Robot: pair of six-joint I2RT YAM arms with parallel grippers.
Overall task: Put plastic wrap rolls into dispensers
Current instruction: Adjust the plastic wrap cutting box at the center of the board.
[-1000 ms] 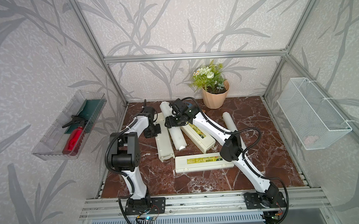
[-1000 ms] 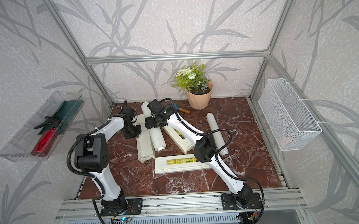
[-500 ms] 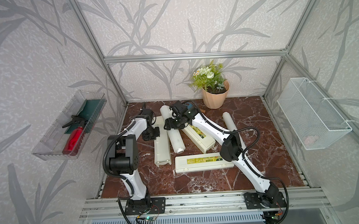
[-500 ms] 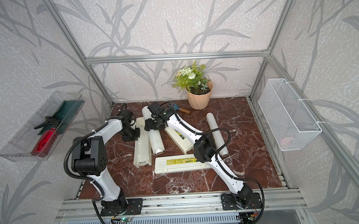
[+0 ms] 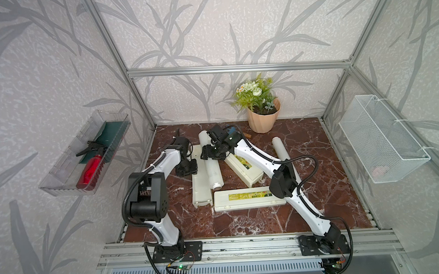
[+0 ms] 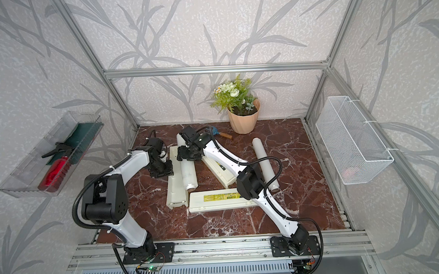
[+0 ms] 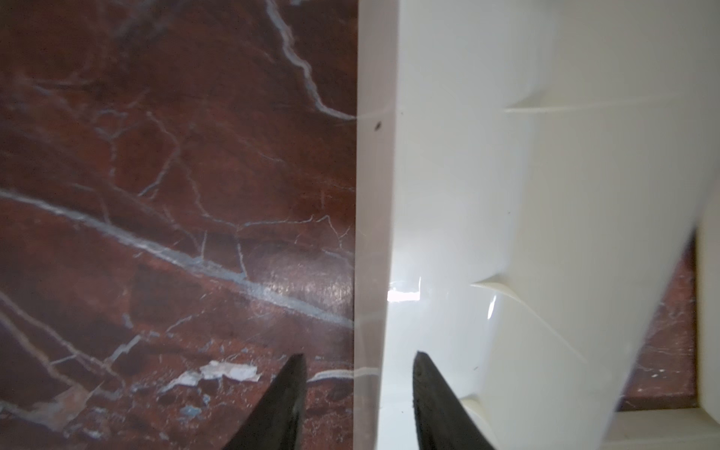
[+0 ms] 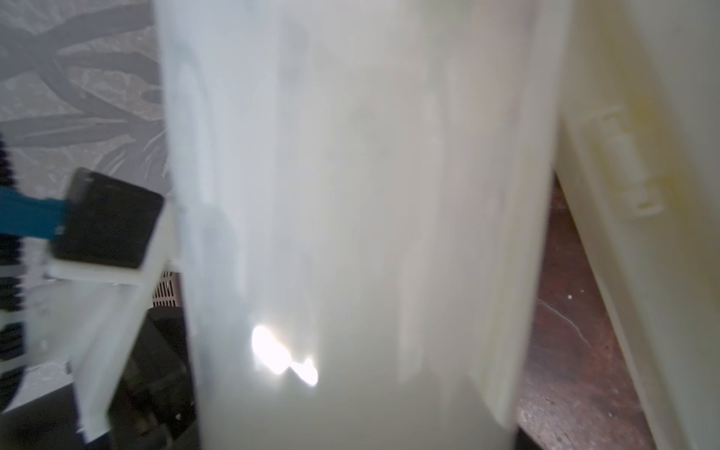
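Right hand (image 5: 212, 155) seemingly grips a roll (image 5: 213, 172) (blurred close-up) — left hand (image 7: 358, 355) parted astride dispenser (image 7: 448, 195).

The table (image 5: 330, 188) looks like polished red-brown marble with pale veins, faintly glossy. The dispenser (image 7: 448, 195) is smooth, shiny cream plastic. The plastic wrap roll (image 8: 350, 195) wears glossy, milky film with a bright highlight. At right, the basket (image 5: 381, 140) is white wire mesh; at left, the tray (image 5: 62, 170) is clear plastic. The frame bars (image 5: 235, 68) are bare matt metal; the walls (image 5: 208, 28) look rough-textured.
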